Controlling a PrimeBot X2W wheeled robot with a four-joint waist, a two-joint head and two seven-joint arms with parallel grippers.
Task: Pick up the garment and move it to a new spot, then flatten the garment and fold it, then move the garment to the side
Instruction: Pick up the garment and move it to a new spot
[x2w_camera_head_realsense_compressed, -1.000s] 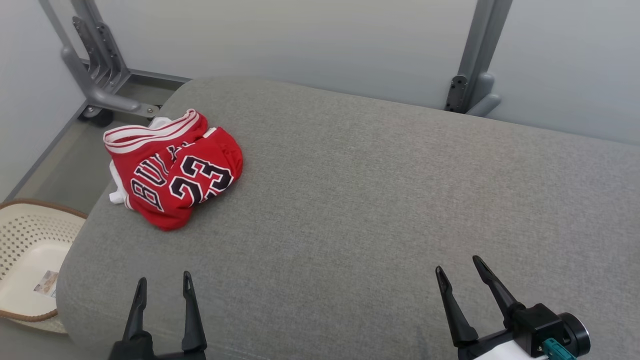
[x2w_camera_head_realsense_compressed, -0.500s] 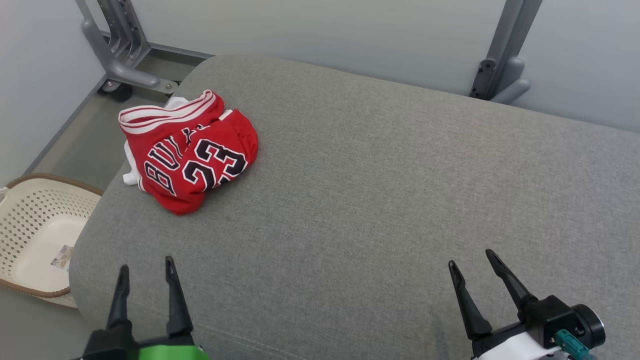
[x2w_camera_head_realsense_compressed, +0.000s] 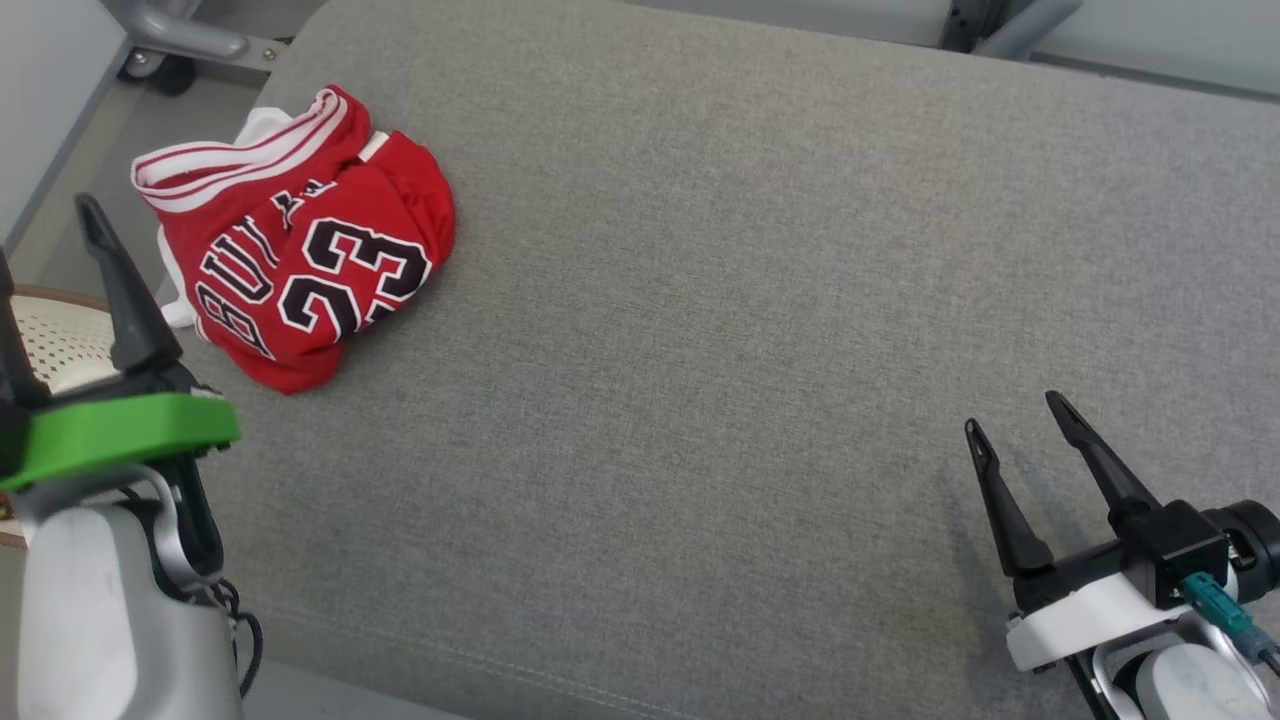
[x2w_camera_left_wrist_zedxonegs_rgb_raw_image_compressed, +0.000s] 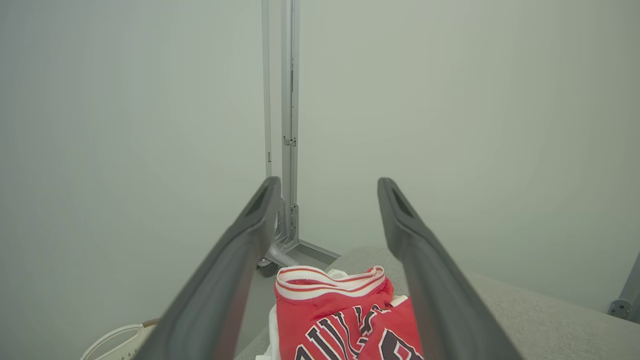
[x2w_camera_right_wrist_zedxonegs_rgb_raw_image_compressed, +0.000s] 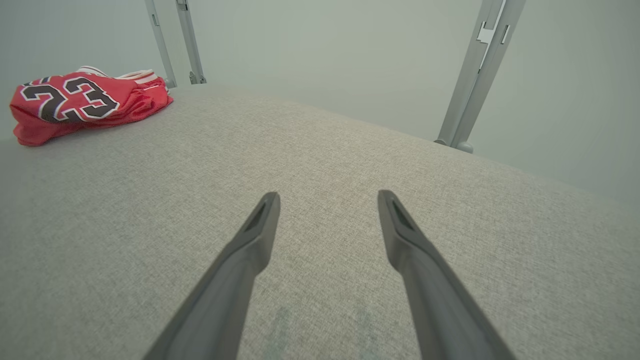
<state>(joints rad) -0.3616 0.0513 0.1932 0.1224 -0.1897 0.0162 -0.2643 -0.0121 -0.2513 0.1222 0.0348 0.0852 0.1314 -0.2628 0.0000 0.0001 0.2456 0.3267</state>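
Note:
The garment (x2w_camera_head_realsense_compressed: 300, 250) is a crumpled red jersey with white trim, dark letters and the number 23. It lies bunched near the far left corner of the grey cushioned surface (x2w_camera_head_realsense_compressed: 750, 300). My left gripper (x2w_camera_head_realsense_compressed: 45, 240) is raised at the left edge, just left of the garment and not touching it. In the left wrist view its open fingers (x2w_camera_left_wrist_zedxonegs_rgb_raw_image_compressed: 327, 181) point level at the wall, with the garment (x2w_camera_left_wrist_zedxonegs_rgb_raw_image_compressed: 340, 320) low in view. My right gripper (x2w_camera_head_realsense_compressed: 1010, 412) hovers open over the surface's near right. In the right wrist view that gripper (x2w_camera_right_wrist_zedxonegs_rgb_raw_image_compressed: 327, 194) is empty, with the garment (x2w_camera_right_wrist_zedxonegs_rgb_raw_image_compressed: 75, 100) far off to the left.
A perforated cream basket (x2w_camera_head_realsense_compressed: 50, 330) sits on the floor beyond the surface's left edge, partly behind my left arm. Grey metal frame legs (x2w_camera_head_realsense_compressed: 170, 35) stand at the far left, and another post (x2w_camera_right_wrist_zedxonegs_rgb_raw_image_compressed: 475, 75) rises at the far right before a pale wall.
The head camera has tilted down, shifting the whole picture. My left arm has risen and come forward to beside the garment. The right gripper has moved forward a little. The garment lies as before.

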